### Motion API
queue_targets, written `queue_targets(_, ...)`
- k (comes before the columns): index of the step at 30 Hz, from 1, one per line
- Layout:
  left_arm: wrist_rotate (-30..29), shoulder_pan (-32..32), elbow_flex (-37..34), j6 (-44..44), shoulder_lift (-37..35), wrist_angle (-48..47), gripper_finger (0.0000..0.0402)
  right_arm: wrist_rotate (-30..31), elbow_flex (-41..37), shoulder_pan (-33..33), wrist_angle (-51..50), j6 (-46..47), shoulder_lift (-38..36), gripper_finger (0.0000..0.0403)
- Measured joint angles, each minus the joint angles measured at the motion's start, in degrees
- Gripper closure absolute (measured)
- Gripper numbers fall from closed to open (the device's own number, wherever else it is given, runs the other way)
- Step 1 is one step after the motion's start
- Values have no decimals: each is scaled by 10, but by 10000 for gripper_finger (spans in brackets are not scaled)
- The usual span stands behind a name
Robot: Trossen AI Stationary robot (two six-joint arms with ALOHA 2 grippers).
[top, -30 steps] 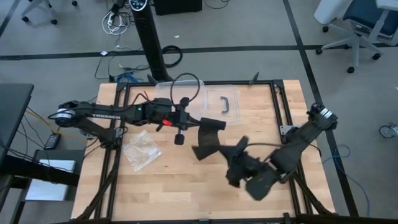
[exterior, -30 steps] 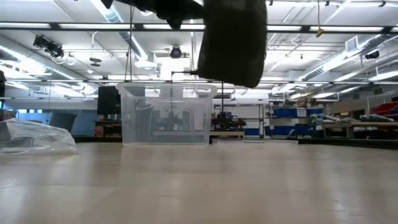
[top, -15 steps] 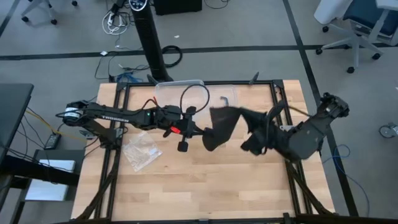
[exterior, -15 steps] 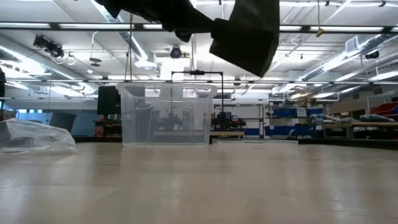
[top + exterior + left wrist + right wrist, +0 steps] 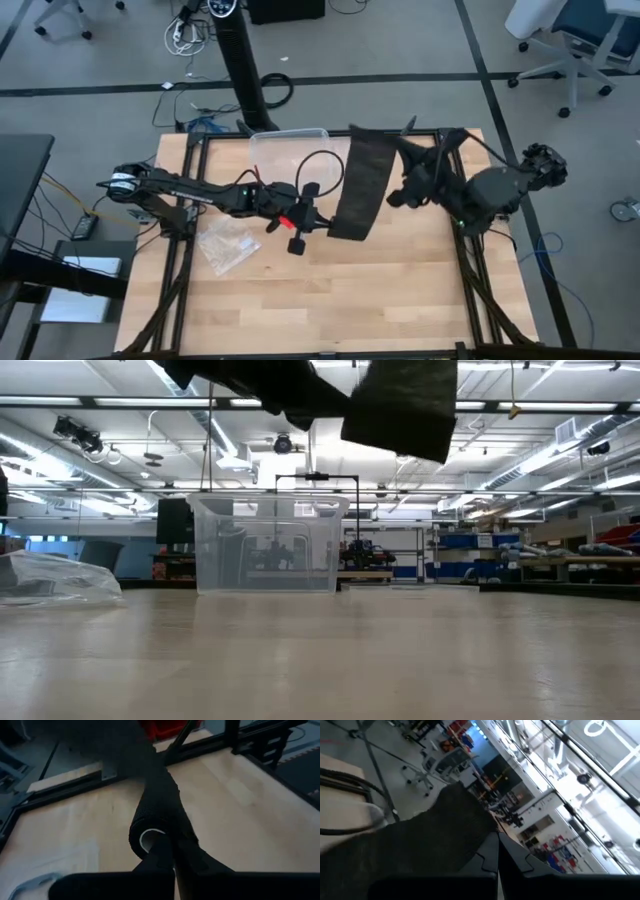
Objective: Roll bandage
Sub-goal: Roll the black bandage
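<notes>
I've got the bandage (image 5: 358, 184) stretched up off the bench (image 5: 330, 290), left gripper (image 5: 322, 223) clenched on its rolled end. Right gripper (image 5: 392, 148) looks like it's pinching the far end, hard to see though.

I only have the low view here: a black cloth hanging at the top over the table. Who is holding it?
Observer: Both. In the high view the bandage spans from the left gripper to the right gripper.
Operator: Any of it rolled yet?
Observer: Yes. The left wrist view shows a rolled end with a pale core pinched in that gripper.
Operator: And the right end?
Observer: Flat fabric, clamped in the right gripper per its wrist view.
</notes>
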Motion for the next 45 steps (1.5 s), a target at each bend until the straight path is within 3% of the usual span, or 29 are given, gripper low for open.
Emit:
queue_targets(13, 1, -64, 0, 6, 0, 16, 401, -63, 0, -87, 76, -84, -44, 403)
queue_targets(20, -18, -80, 0, 5, 0, 14, 402, -83, 0, -111, 164, -162, -47, 403)
queue_targets(27, -123, -70, 0, -5, 0, -19, 402, -97, 0, -89, 180, -168, -43, 403)
queue_targets(36, -134, -34, 0, -41, 0, -19, 402, -100, 0, -35, 186, -175, -8, 403)
queue_targets(45, -155, -22, -36, -52, -5, 21, 402, -121, 0, 8, 288, -250, 2, 403)
